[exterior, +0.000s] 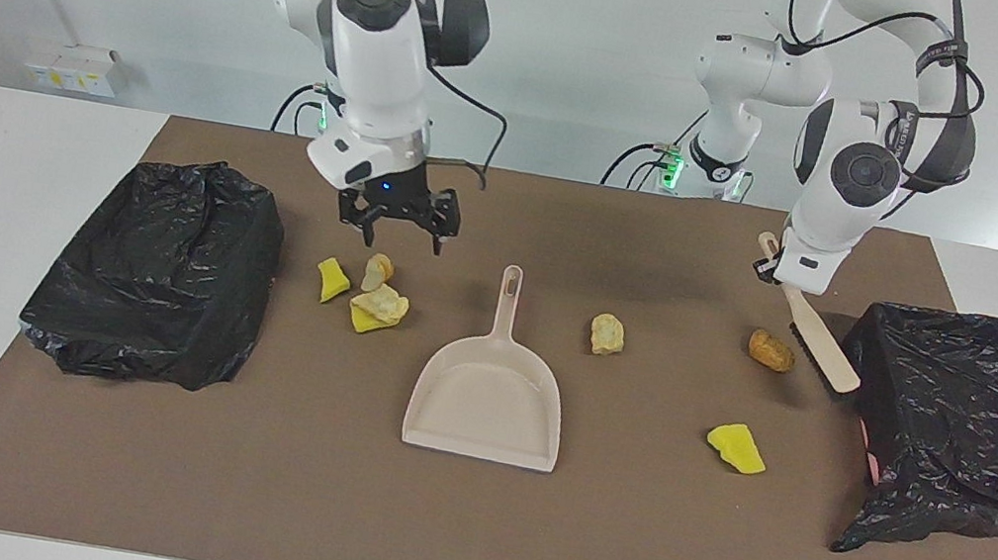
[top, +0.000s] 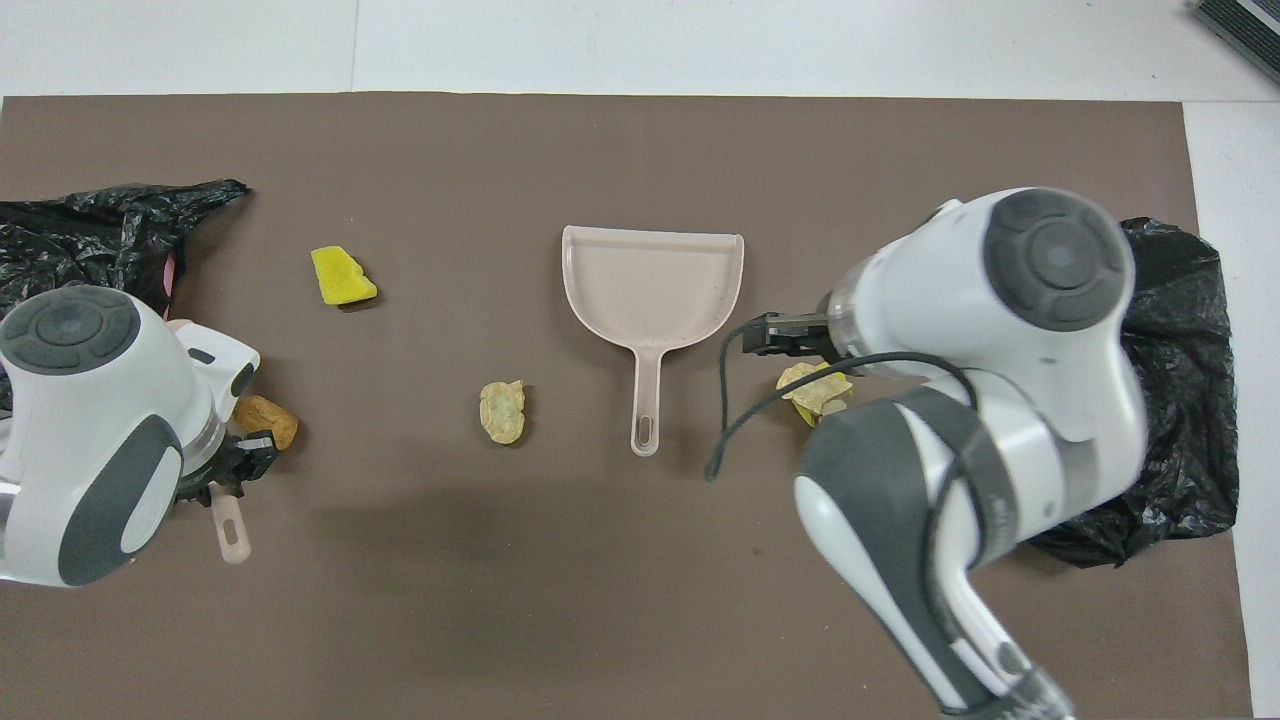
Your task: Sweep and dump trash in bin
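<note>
Brush (exterior: 818, 339) beside bin (exterior: 965, 434) edge

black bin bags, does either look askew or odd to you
Yes. The black bin bag at the left arm's end sags open, exposing a pink bin edge, with a loose flap trailing onto the brown mat. The other black bag sits bundled.
</note>
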You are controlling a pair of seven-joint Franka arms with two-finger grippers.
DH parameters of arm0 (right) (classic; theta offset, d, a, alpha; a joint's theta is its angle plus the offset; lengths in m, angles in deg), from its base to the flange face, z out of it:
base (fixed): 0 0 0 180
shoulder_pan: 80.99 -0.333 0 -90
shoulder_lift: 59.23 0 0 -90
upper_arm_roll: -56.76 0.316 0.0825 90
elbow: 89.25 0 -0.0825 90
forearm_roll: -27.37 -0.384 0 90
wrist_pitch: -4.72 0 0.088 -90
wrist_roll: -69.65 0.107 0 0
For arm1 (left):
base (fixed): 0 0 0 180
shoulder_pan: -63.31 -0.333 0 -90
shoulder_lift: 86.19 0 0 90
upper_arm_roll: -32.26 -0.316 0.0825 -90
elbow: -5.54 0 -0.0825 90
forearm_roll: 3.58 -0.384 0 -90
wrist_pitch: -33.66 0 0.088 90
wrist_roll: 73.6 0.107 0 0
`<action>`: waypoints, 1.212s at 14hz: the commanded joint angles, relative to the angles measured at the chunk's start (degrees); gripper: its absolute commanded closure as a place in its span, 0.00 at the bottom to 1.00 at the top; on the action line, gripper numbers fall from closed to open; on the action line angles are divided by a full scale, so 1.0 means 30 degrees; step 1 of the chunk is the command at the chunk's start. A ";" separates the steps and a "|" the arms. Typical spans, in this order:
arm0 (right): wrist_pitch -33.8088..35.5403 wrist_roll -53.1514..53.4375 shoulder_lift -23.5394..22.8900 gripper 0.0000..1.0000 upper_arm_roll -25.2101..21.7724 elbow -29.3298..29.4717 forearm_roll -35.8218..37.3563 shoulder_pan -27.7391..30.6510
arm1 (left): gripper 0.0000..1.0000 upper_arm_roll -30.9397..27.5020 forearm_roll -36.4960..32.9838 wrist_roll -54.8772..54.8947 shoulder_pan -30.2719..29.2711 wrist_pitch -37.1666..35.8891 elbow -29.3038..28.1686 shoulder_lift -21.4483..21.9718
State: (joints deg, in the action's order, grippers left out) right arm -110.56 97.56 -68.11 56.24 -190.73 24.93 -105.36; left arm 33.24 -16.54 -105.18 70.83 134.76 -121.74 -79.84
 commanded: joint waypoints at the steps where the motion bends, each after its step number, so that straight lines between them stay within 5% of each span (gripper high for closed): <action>1: -0.0505 0.2756 -0.1750 0.00 -0.0090 0.1506 -0.0474 -0.0867 | 1.00 0.0319 -0.0513 0.0271 -0.0338 0.2092 -0.3908 0.2215; 7: -0.2670 0.4112 -0.4622 0.00 -0.0090 0.1424 -0.1853 -0.3035 | 1.00 0.0437 0.1382 0.0708 0.1206 0.4438 -0.4213 0.1984; 13: -0.2440 0.2473 -0.4509 0.00 -0.0149 0.0602 -0.1559 -0.3068 | 1.00 0.0466 0.4495 0.4568 0.3318 0.5878 -0.4124 0.1662; 15: -0.2294 0.2501 -0.4509 0.10 -0.0149 0.0631 -0.1530 -0.3097 | 1.00 0.0466 0.4991 0.6619 0.4284 0.6082 -0.4066 0.1516; 17: -0.2293 0.2414 -0.4509 0.41 -0.0149 0.0602 -0.1355 -0.3068 | 1.00 0.0466 0.5200 0.8349 0.4785 0.6172 -0.3949 0.1486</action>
State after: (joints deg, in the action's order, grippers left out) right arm -117.41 106.38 -82.63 55.50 -187.85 20.47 -115.07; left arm 35.44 -2.17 -85.30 82.98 152.01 -133.08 -75.80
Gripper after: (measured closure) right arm 0.181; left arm 0.740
